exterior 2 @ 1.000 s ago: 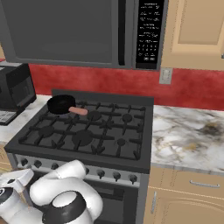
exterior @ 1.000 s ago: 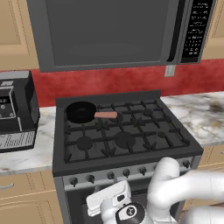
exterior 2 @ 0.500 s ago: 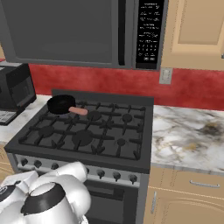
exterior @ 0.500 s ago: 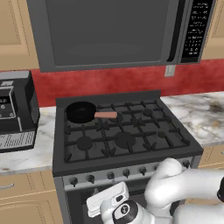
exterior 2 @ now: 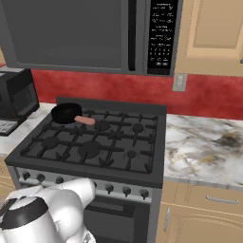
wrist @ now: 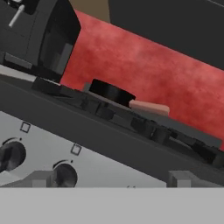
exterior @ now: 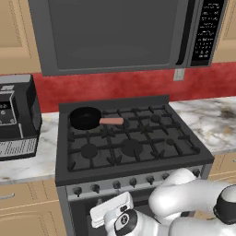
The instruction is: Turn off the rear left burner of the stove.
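The stove [exterior: 133,159] [exterior 2: 142,163] fills the middle of both base views. On its rear left grate sits a black skillet [exterior: 84,118] [exterior 2: 65,113] with a pink handle, and it hides the rear left burner. A silver strip of dark knobs [exterior: 115,184] [exterior 2: 59,180] runs along the front. My hand [exterior: 110,211] hangs low in front of the oven door, just under that strip. In the tilted hand view my gripper [wrist: 111,180] is open with nothing between its fingertips [wrist: 40,178]. It faces the strip closely, where two knobs [wrist: 64,174] sit at the left.
A grey microwave [exterior: 115,32] hangs over the stove. A black appliance [exterior: 14,120] stands on the left counter. Marble counter [exterior 2: 204,147] extends to the right, with wooden drawers [exterior 2: 209,199] below it. My folded arm [exterior 2: 42,213] is low in front of the oven.
The arm has folded a little lower and further left in front of the oven. The hand stays just under the knob strip, with the jaws open as before. The stove and skillet are unchanged.
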